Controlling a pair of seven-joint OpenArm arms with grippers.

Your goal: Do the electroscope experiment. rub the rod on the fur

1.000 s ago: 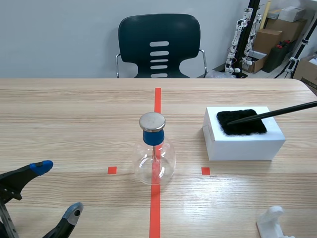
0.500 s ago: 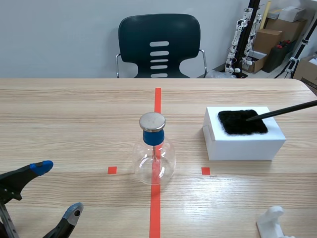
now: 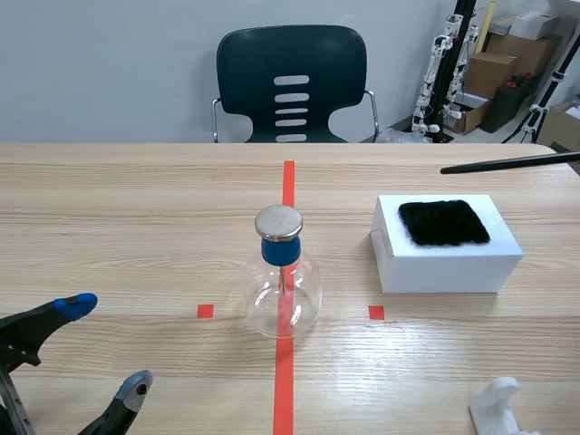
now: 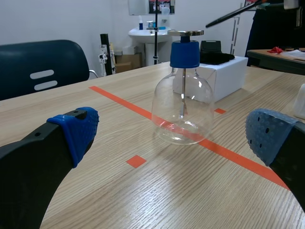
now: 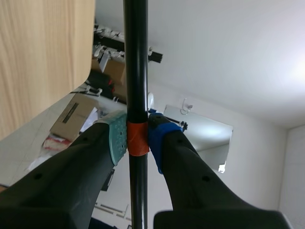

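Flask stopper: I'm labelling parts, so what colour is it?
The stopper is blue; left wrist view shows it best.

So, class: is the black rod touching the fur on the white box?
Apart. In the scene view the rod hangs beyond the fur, with bare table visible between them.

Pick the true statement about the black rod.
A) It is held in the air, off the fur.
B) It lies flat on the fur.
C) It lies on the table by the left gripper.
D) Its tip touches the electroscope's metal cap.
A: the rod, clamped in the right gripper, hangs clear above the fur patch on the white box.
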